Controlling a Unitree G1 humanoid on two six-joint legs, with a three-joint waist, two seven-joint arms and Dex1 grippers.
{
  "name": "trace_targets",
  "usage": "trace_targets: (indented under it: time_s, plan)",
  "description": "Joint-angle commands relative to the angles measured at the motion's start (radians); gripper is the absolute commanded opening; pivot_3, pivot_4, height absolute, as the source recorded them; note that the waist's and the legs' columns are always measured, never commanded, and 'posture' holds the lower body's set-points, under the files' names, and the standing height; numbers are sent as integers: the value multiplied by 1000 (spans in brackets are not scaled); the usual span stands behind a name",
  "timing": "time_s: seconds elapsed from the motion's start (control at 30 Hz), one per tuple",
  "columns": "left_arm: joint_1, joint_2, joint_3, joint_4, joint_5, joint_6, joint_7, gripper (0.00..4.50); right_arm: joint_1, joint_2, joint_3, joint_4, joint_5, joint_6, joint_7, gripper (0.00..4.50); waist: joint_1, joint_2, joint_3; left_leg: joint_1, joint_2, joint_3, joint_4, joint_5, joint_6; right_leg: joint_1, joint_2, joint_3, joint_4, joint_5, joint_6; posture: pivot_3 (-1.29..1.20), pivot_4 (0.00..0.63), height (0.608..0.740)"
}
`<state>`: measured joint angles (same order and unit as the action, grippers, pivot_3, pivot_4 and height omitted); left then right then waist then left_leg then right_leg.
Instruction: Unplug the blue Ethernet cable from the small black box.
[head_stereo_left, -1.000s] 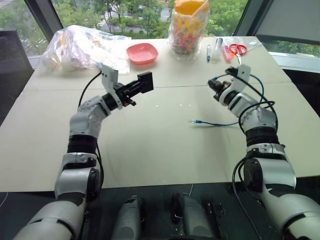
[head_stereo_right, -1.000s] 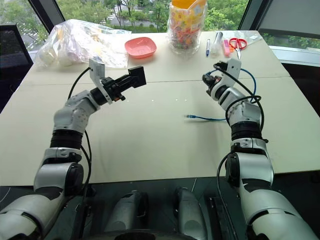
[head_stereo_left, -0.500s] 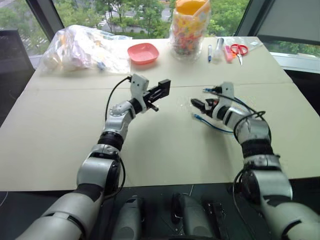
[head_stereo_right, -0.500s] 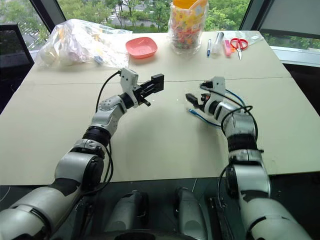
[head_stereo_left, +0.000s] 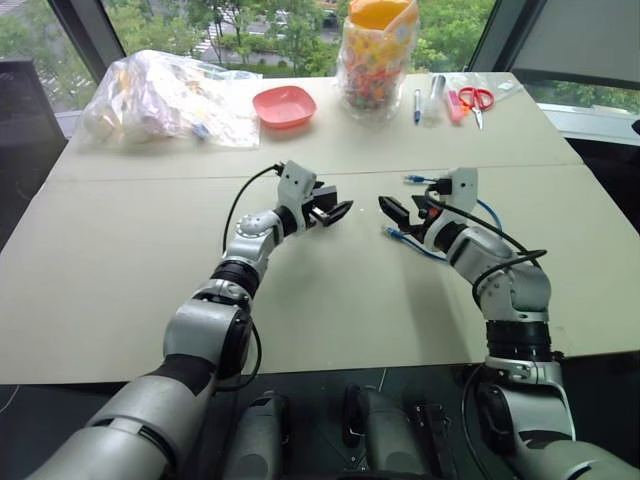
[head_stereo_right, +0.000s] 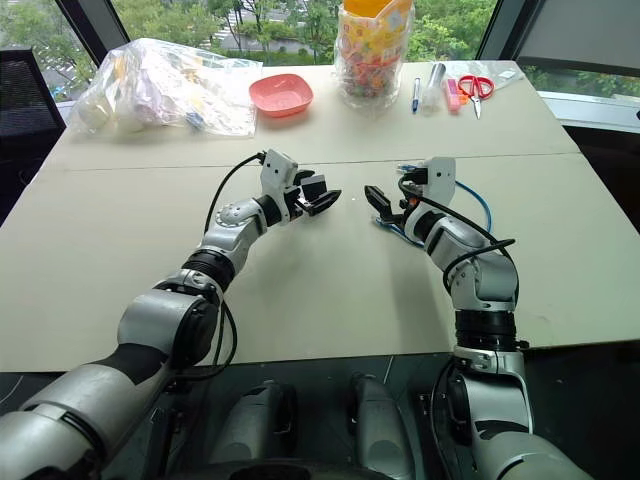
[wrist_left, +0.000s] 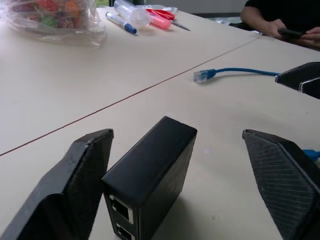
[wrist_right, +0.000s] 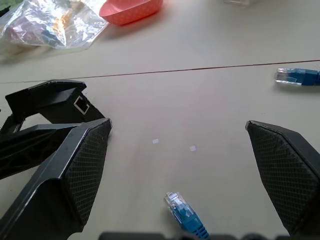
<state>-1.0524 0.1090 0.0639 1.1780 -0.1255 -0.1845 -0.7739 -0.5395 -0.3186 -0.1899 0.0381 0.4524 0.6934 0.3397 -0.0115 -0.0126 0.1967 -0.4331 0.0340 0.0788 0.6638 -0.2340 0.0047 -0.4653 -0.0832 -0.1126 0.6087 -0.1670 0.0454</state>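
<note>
Small matte-black box (wrist_left: 150, 172) standing free between spread left gripper (wrist_left: 180, 185) fingers, ports empty. Right gripper (wrist_right: 190, 175) spread too, above thin light-blue Ethernet cable (wrist_right: 182, 212). Probably limp, light; best pinched at clear plug.

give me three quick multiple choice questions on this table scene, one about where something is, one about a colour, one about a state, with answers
1. Where does the small black box sit?
A. on the table between the left gripper's fingers
B. in the pink dish
C. under the scissors

2. What colour is the Ethernet cable?
A. red
B. blue
C. yellow

3. How is the cable relative to the box?
A. plugged in
B. wrapped around it
C. unplugged

Answers:
1 A: the left wrist view shows it on the table inside the open left gripper.
2 B: blue cord with clear plugs.
3 C: both plugs lie free, and the box's ports look empty; the right gripper is open.
</note>
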Motion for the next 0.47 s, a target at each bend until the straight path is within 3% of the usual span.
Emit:
trace_targets:
  time_s: [0.03, 0.27, 0.47]
  plan:
    - [81, 86, 26, -303, -102, 173, -149, 4446, 58, -57, -2, -168, 22, -5, 56, 4500, -3, 0, 0, 0, 0, 0, 0, 0, 0, 0, 0, 0, 0, 0, 0, 0, 150, 740]
    - [462, 311, 62, -1108, -327, 753, -123, 4446, 217, -123, 4, -378, 67, 3, 134, 4500, -3, 0, 0, 1, 2, 0, -1, 0, 0, -1, 2, 1, 2, -1, -1, 0, 150, 740]
    - [638, 369, 173, -1364, -445, 968, 29, 4446, 285, -125, 31, -450, 125, 32, 182, 4500, 4, 0, 0, 3, 2, -2, 1, -1, -2, 5, 1, 0, -4, -3, -5, 0, 150, 740]
